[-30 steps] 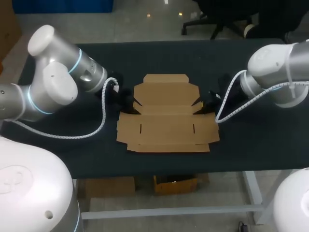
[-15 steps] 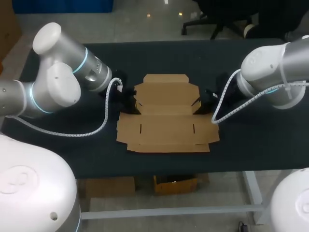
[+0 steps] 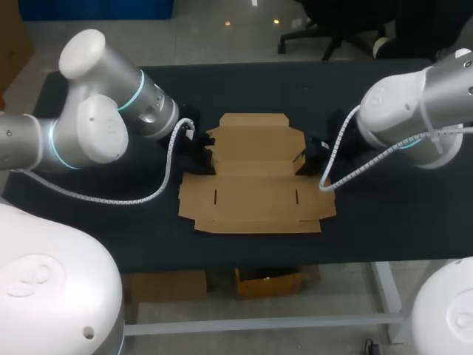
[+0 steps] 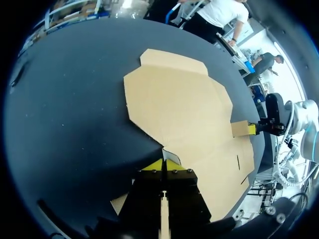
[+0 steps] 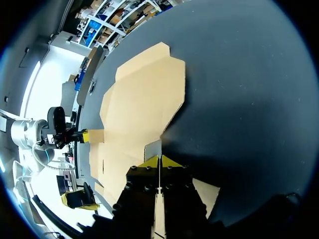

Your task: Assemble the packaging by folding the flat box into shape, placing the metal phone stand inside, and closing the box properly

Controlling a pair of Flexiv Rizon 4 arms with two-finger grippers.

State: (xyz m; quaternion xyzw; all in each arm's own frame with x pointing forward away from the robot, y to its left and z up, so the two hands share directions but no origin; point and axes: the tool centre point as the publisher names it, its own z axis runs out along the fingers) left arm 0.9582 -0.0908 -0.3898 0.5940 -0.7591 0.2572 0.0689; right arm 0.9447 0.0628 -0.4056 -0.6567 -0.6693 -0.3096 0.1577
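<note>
Inching closer together, the left gripper [image 4: 164, 163] and right gripper [image 5: 159, 159] are pinching side flaps of the flat box [image 3: 255, 196], risking a tear if lifting unevenly

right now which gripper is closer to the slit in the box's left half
Left. The left gripper is shut on the flat box's flap on that slit's side; the right gripper is shut on the opposite flap, across the box.

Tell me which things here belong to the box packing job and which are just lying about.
Part of the job: flat cardboard box, its side flaps pinched by the left gripper and right gripper. The metal phone stand is not in view.
Just there: the black table underneath.
</note>
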